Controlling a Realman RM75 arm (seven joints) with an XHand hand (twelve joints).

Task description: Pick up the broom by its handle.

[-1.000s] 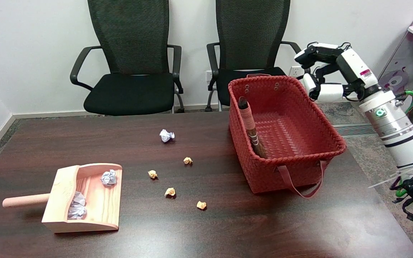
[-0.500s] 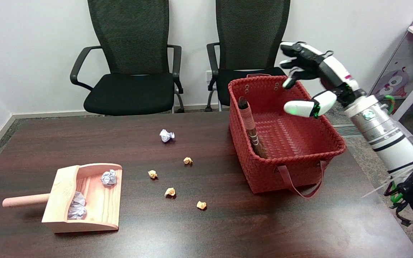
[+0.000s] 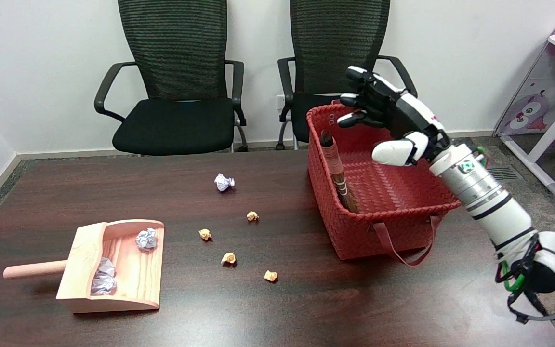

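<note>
Dark wood makes up the surface (image 3: 306, 308), and nearest the camera lie a wooden dustpan (image 3: 113, 270) with grey paper wads in it and several crumpled paper scraps (image 3: 228, 258) scattered toward the middle. Further back and to the right stands a red woven basket (image 3: 393, 231), its strap drooping over the near wall. The broom (image 3: 337, 171) leans inside against the basket's left wall, its pink-wrapped handle rising to the rim and its bristle end down near the floor of the basket. Above the basket's far half hovers the right hand (image 3: 390, 118), empty, fingers spread and pointing left toward the handle, not touching it.

I judge this the approach: the hand should drop in from above and close around the wrapped handle just below its top. The left wall sits tight against the handle, so finger room is scarce there; the basket's open middle offers the free side. Behind stand two black chairs (image 3: 176, 96).
</note>
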